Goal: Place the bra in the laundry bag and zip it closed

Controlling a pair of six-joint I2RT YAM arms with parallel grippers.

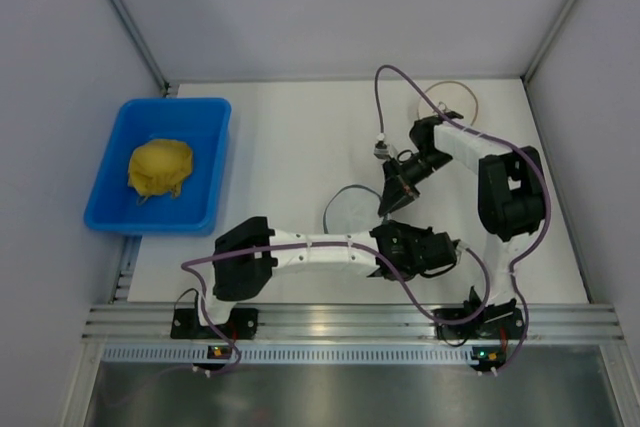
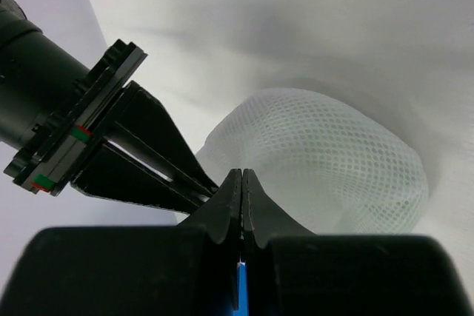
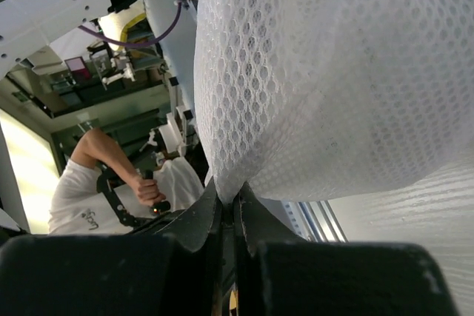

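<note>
Over on the left, the yellow cloth lump (image 1: 160,168) is sitting in the blue bin (image 1: 110,209). Mid-tabletop (image 1: 290,147), your left fingers (image 2: 226,209) are pressing tight together right at the laundry bag (image 2: 326,160) edge, though I can't tell if any mesh is caught between them. The bag is bulging up just beyond them, and your right fingers (image 3: 196,223) are pinching a fold of its white mesh.
</note>
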